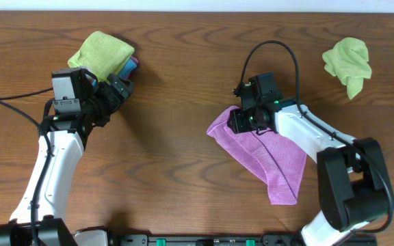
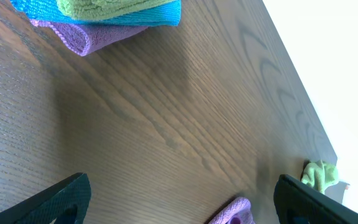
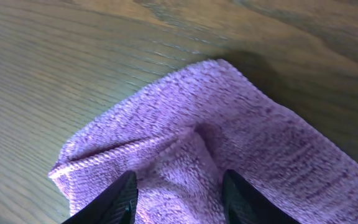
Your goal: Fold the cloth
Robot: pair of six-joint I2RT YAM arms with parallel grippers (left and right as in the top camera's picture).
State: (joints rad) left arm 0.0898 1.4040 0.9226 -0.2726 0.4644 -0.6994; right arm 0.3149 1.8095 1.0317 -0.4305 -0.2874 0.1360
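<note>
A purple cloth (image 1: 272,160) lies partly folded on the wooden table right of centre, running as a strip toward the front right. My right gripper (image 1: 241,121) is at its upper left corner. In the right wrist view its fingers (image 3: 179,193) are open and straddle a raised wrinkle of the purple cloth (image 3: 229,124). My left gripper (image 1: 123,87) is open and empty just in front of a stack of folded cloths (image 1: 101,53). In the left wrist view, between the open fingers (image 2: 179,199), a tip of the purple cloth (image 2: 235,210) shows far off.
The stack holds a green cloth on top, then blue and purple ones (image 2: 110,15), at the back left. A crumpled green cloth (image 1: 347,61) lies at the back right and also shows in the left wrist view (image 2: 320,174). A black cable arcs over the right arm.
</note>
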